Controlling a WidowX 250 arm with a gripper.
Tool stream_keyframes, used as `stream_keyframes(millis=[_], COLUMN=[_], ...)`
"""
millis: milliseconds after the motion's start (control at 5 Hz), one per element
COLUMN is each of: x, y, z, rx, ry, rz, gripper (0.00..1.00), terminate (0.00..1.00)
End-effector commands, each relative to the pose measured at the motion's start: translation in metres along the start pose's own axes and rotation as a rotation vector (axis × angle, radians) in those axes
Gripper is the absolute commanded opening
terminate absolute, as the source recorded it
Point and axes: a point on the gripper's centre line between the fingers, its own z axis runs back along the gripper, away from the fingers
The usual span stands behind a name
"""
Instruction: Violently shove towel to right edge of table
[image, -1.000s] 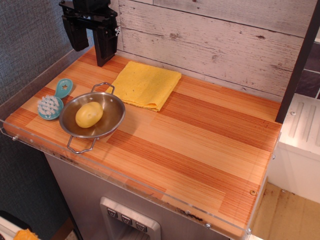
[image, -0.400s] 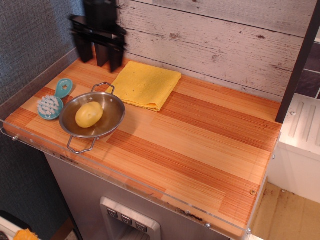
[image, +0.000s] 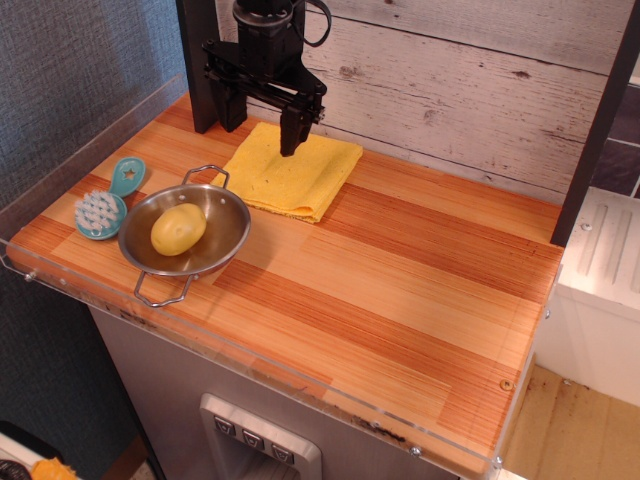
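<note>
The yellow towel (image: 292, 172) lies folded and flat at the back of the striped wooden table (image: 400, 290), left of the middle. My black gripper (image: 262, 122) hangs open just above the towel's back left edge, near the white plank wall. One finger (image: 291, 130) stands over the towel, the other (image: 233, 108) over the table beside the towel's back left corner. The jaws hold nothing.
A steel bowl (image: 186, 232) with a yellow potato (image: 178, 229) in it stands at the front left, touching the towel's front corner. A teal brush (image: 107, 201) lies left of the bowl. A clear acrylic rim (image: 300, 375) runs along the table's edges.
My gripper has moved right from the back left corner and turned, and now hangs over the towel's back left edge. The towel, bowl and brush have not moved.
</note>
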Motion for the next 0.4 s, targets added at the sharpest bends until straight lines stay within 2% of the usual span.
stream_keyframes(millis=[0,200], x=[0.0163,0.0201], y=[0.0197,0.0215], z=[0.0097,0.0001], rx=[-0.060,-0.090], ry=[-0.123,-0.066], rz=[0.057,0.023], gripper=[1.00,1.00], terminate=[0.00,0.00])
